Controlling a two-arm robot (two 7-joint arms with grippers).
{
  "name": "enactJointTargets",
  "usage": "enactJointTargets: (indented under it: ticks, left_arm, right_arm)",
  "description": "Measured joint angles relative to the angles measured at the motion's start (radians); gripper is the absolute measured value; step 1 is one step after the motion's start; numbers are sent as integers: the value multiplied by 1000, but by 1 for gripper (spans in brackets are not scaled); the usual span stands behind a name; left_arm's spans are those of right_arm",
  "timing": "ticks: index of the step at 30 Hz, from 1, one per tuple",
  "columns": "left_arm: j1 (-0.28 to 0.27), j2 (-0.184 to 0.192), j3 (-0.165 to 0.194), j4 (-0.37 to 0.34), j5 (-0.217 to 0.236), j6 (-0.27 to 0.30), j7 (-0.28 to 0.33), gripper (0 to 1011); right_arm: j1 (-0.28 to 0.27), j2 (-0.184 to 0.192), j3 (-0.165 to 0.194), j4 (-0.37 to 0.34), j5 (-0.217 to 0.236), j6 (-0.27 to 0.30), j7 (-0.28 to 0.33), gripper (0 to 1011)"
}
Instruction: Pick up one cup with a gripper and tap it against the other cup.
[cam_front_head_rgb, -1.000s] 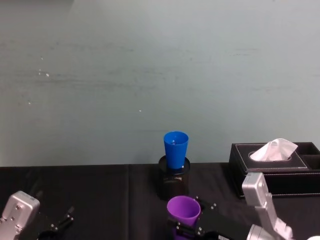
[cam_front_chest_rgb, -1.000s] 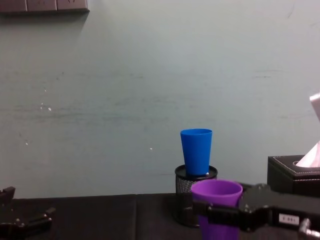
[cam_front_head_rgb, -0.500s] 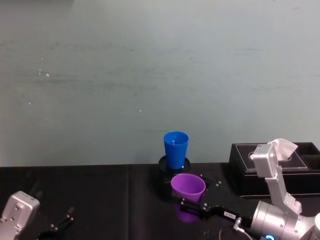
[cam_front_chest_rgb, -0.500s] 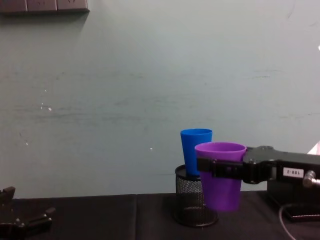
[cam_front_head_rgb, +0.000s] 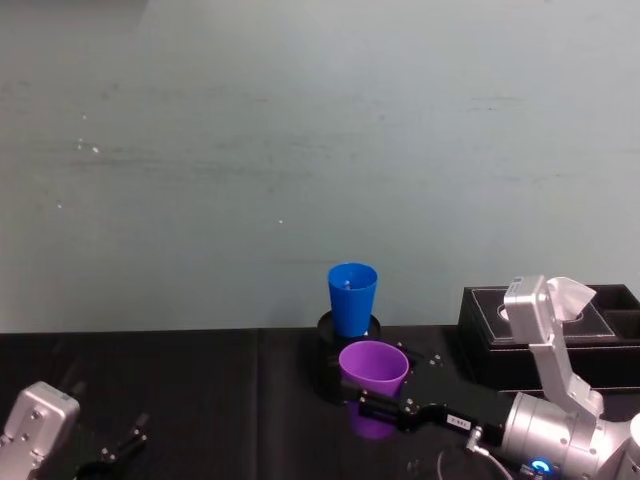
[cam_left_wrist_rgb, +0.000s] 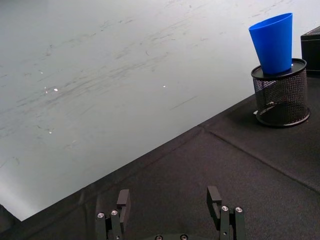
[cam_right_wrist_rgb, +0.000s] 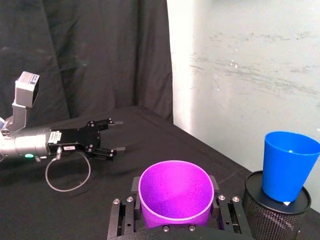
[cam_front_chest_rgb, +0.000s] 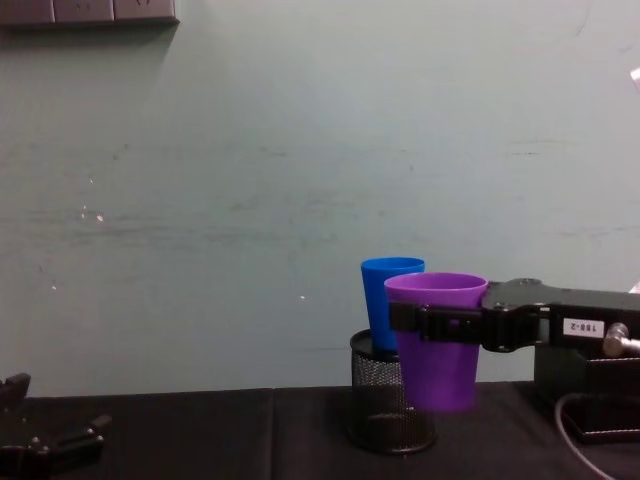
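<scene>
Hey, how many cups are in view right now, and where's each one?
2. The purple cup is held aloft in the right gripper; the blue cup sits upright on top of the mesh holder just behind it. No others appear hidden.

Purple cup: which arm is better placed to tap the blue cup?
Right. The right claw grips the purple cup, raised beside the blue cup; the left claw lies open, far off.

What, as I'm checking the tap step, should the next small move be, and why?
Probably ease the right tool slightly forward and left: it holds the purple cup raised near the blue cup, which stands on top of the mesh holder, and a gap shows between them.
</scene>
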Motion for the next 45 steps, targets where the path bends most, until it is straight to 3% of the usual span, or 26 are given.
enactJointTargets:
  ticks: [45]
  left_arm:
    - [0, 0, 0, 0, 0, 0, 0, 1000]
  right_arm:
    - [5, 7, -6, -7, 1, -2, -4, 751]
